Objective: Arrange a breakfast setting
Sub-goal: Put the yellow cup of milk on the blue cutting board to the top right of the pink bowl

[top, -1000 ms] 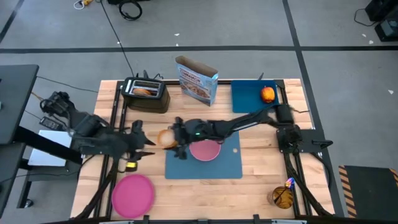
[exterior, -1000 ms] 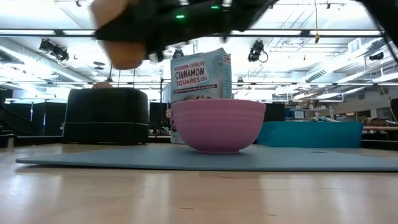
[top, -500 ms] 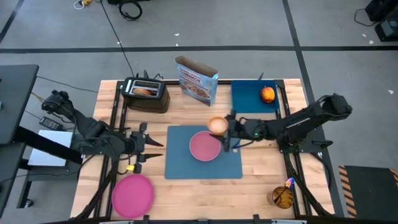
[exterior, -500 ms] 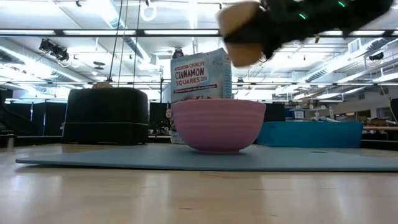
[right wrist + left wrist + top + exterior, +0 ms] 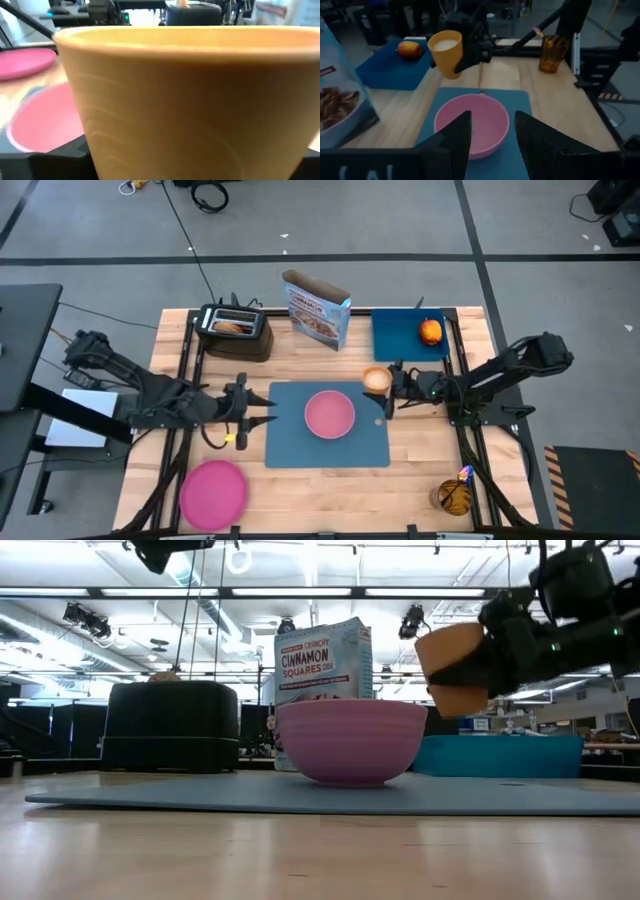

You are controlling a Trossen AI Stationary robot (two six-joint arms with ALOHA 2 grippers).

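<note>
While the wooden tabletop (image 5: 420,480) carries the whole setting, the blue placemat (image 5: 290,442) is seen lying at its middle, with the pink bowl (image 5: 329,414) standing on it. The black toaster (image 5: 236,330) and a cereal box (image 5: 317,307) are placed along the far edge, and the blue tray (image 5: 400,340) beside them holds the apple (image 5: 430,331). The pink plate (image 5: 213,491) is set near the front left corner, well apart from the placemat.

The right end effector (image 5: 388,383) is held in the air over the far right corner of the placemat, its fingers closed on the tan cup (image 5: 376,380). In the low view the cup (image 5: 452,667) is seen lifted clear of the tabletop, tilted, above and beside the bowl (image 5: 351,741), not touching it. In the left wrist view the cup (image 5: 446,53) is gripped from its side.

The left end effector (image 5: 262,407) is held just beside the placemat's left edge, its fingers (image 5: 449,140) parted and nothing between them, pointed toward the bowl.

An amber glass (image 5: 452,496) holding the spoon (image 5: 465,475) stands at the front right corner.
</note>
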